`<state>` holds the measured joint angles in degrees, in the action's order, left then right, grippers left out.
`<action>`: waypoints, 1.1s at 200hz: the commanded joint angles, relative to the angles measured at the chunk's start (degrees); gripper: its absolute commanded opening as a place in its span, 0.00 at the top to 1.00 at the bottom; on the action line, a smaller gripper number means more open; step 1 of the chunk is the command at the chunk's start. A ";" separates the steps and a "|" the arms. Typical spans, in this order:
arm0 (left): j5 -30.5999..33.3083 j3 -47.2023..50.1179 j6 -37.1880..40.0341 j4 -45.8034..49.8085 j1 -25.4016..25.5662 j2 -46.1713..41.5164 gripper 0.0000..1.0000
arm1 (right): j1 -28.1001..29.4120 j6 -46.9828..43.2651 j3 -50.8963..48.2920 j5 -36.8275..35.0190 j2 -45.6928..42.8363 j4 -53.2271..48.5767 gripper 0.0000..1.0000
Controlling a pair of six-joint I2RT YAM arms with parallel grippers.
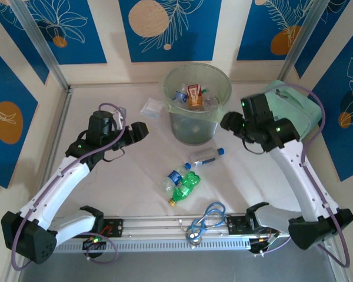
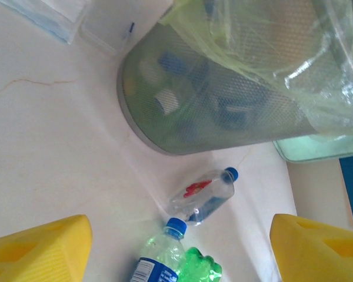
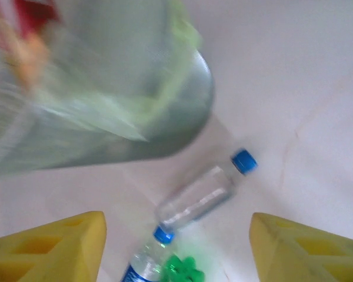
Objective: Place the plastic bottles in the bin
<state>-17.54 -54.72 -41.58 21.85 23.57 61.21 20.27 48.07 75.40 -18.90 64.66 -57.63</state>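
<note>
The pale green bin [image 1: 197, 103] stands at the table's back centre with several bottles inside. Three plastic bottles lie on the table in front of it: a clear one with a blue cap [image 1: 205, 156] [image 2: 203, 195] [image 3: 203, 192], a blue-labelled clear one [image 1: 174, 178] [image 2: 159, 258] [image 3: 142, 264], and a green one [image 1: 185, 187] [image 2: 200, 269] [image 3: 182, 270]. My left gripper [image 1: 140, 130] [image 2: 179, 249] hangs open left of the bin, with nothing between its yellow fingers [image 2: 38, 249]. My right gripper [image 1: 228, 122] [image 3: 176, 249] hangs open beside the bin's right rim, also with nothing in it.
A mint-green soft case [image 1: 291, 108] lies at the back right behind the right arm. A flat clear plastic bag [image 1: 151, 108] rests left of the bin. A coiled blue cable [image 1: 205, 220] lies on the rail at the near edge.
</note>
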 commanded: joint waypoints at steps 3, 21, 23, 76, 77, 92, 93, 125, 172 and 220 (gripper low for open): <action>-1.58 -0.29 2.20 -1.17 2.44 0.82 0.23 | -2.63 12.10 -8.08 3.37 -0.32 2.34 0.38; -1.10 0.00 2.11 -1.56 3.77 0.86 0.23 | -4.92 16.34 -13.32 7.34 -0.15 5.84 0.40; -1.03 0.08 2.10 -1.59 3.87 0.85 0.23 | -5.21 16.83 -13.87 7.66 -0.11 6.38 0.40; -0.47 2.45 0.57 -3.02 6.55 -0.04 0.26 | -9.68 22.10 -21.80 14.22 8.45 19.00 0.41; -0.48 2.48 0.55 -3.03 6.56 -0.04 0.26 | -9.70 22.13 -21.92 14.40 8.67 19.33 0.41; -0.46 3.19 -0.02 -3.62 7.00 0.13 0.26 | -10.59 22.65 -22.86 15.98 11.84 22.55 0.42; -0.51 3.24 -0.09 -3.68 7.01 0.13 0.26 | -10.69 22.71 -22.89 16.08 12.04 22.69 0.42; -0.74 4.35 -1.18 -5.50 7.76 0.66 0.27 | -10.99 23.68 -23.77 16.71 17.11 26.99 0.42; -0.43 4.62 -1.48 -6.13 8.77 2.13 0.28 | -11.23 24.56 -24.80 18.11 22.52 30.90 0.41; -0.14 5.40 -2.01 -6.64 9.51 3.11 0.30 | -11.23 25.29 -25.80 18.35 25.47 33.31 0.42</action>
<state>-17.74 -50.39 -43.20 16.49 32.14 63.90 9.23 72.10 50.57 -2.07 88.86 -25.89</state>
